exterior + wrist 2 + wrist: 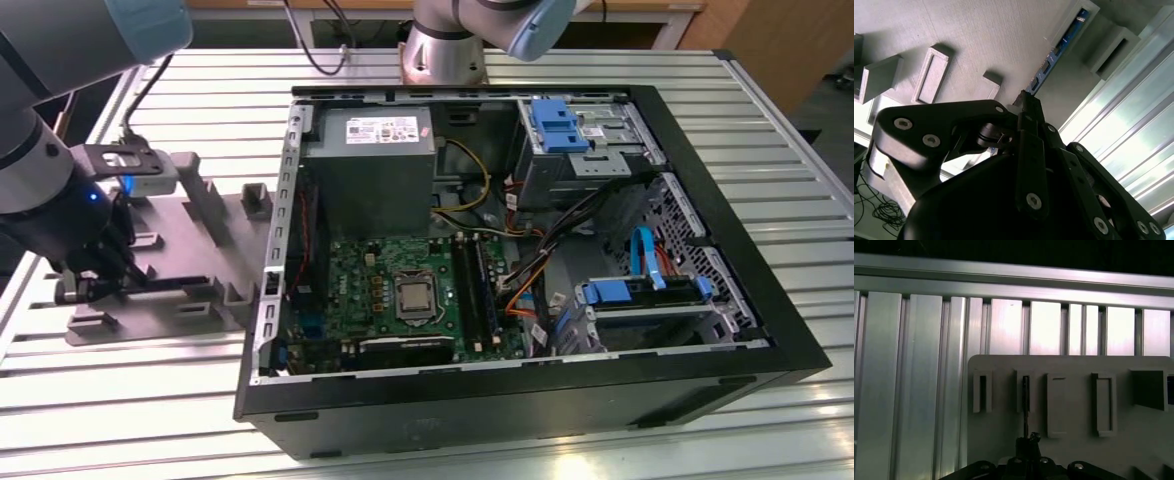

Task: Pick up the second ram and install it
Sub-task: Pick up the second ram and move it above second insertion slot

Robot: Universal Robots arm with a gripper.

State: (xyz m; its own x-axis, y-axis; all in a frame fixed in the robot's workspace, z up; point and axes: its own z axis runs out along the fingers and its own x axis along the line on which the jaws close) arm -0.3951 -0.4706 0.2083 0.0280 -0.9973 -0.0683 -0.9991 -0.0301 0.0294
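Gripper [1026, 102] on second ram [1055, 54] amid blocks [929, 75]

Over at the exterior view's left the tool [83, 287] is too small and dark to make out at its tip, the arm [40, 150] runs off that picture's edge, and in both wrist views the second ram [1054, 56] [1025, 400] stands edge-on, its near end buried behind the tool's black body.

The arm [38, 140] bends low at the exterior view's left, its gripper [91, 287] near the worktop, black fingers [1030, 150] pinched together on the second ram [1054, 54].
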